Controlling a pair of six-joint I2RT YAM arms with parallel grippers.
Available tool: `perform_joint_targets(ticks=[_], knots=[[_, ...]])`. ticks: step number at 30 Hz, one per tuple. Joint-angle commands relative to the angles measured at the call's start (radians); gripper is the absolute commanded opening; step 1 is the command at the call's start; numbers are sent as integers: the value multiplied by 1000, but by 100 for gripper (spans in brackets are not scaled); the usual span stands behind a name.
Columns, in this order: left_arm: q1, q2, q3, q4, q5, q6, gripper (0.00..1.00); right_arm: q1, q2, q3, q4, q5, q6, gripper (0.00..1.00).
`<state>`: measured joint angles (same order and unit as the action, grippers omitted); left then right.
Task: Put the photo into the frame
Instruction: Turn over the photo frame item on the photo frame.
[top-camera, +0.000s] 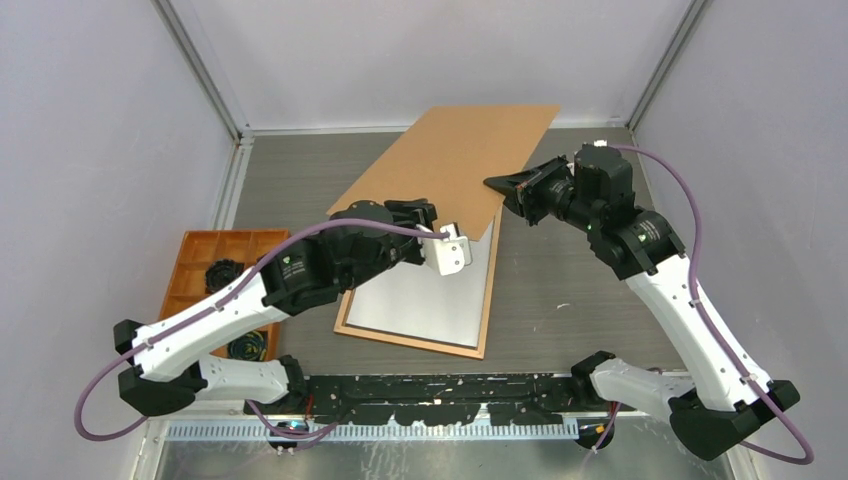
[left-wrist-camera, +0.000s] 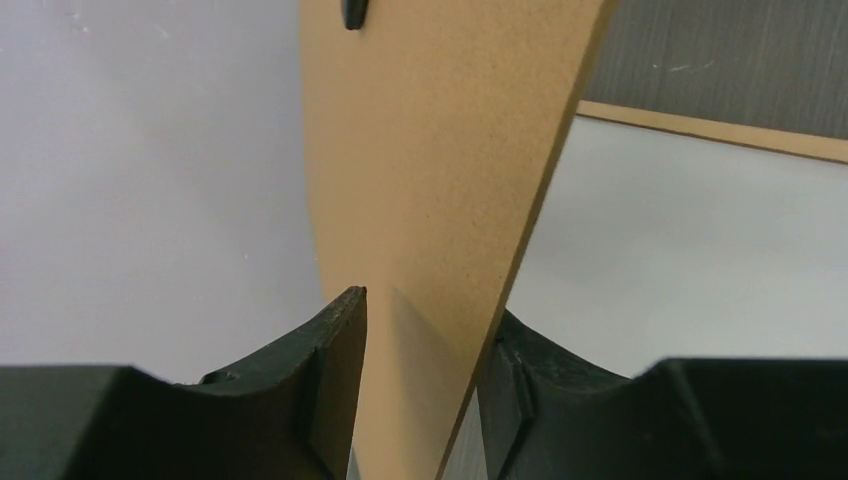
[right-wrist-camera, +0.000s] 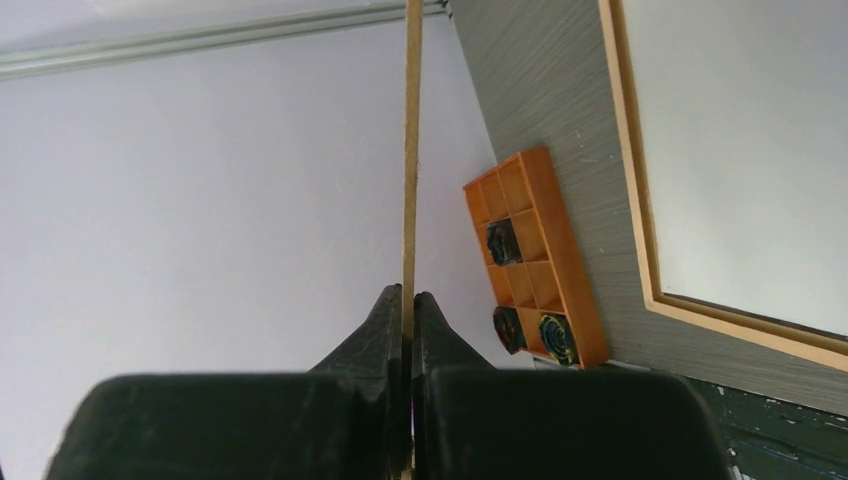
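Frame (top-camera: 410, 340), far end hidden beneath tilted brown backing board (top-camera: 450, 160)

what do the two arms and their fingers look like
The left arm and right arm share one build: white shell links between bulky black joint housings. A purple-grey cable loops loosely along each. The left arm has a small green mark on its black housing and a white bracket at its wrist. The fingers are matte black wedges tapering to narrow tips.

You have nothing legible to read here: no text, label, brand, number or sign shows clearly in any view.
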<state>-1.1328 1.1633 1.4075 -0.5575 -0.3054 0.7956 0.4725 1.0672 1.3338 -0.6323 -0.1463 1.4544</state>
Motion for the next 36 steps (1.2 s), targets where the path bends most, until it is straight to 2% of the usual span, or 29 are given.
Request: perform_joint_targets(ticks=[1,2,3,6,7,10,13,14,16,18,20,23,25,27,33,36], knots=[[5,-33,45,-95,69,-14,45,6,-30,5,181,-79,22,1],[5,-32,47,-102,69,-14,44,6,-27,5,189,-91,26,1],[4,-31,52,-108,71,-14,39,5,-24,5,196,-103,28,1],[5,-24,69,-94,45,25,8,5,-15,-3,224,-168,6,3],[5,-24,69,-64,13,39,1,4,-11,-1,241,-202,-24,10],[5,-35,41,72,-90,121,0,-5,19,75,147,-274,-194,37],[6,-61,-2,188,-134,221,0,-9,54,190,-36,-328,-500,63],[6,-67,-6,200,-133,249,0,-10,64,222,-90,-353,-601,70],[9,-77,1,192,-122,278,0,-12,90,307,-209,-371,-812,77],[12,-86,30,99,-69,290,0,-14,99,379,-342,-369,-1022,82],[16,-96,70,-29,27,296,0,-11,59,366,-353,-321,-1241,83],[16,-95,147,-215,88,302,0,-12,-69,157,-229,-228,-1578,93],[15,-74,225,-345,113,290,0,-11,-145,37,-132,-243,-1724,100],[15,-56,305,-464,139,267,0,-11,-175,-20,-92,-303,-1802,100],[15,-29,451,-660,221,250,0,-11,-122,21,-150,-524,-1865,100],[15,1,520,-749,254,232,0,-11,-157,-22,-60,-589,-1861,100]])
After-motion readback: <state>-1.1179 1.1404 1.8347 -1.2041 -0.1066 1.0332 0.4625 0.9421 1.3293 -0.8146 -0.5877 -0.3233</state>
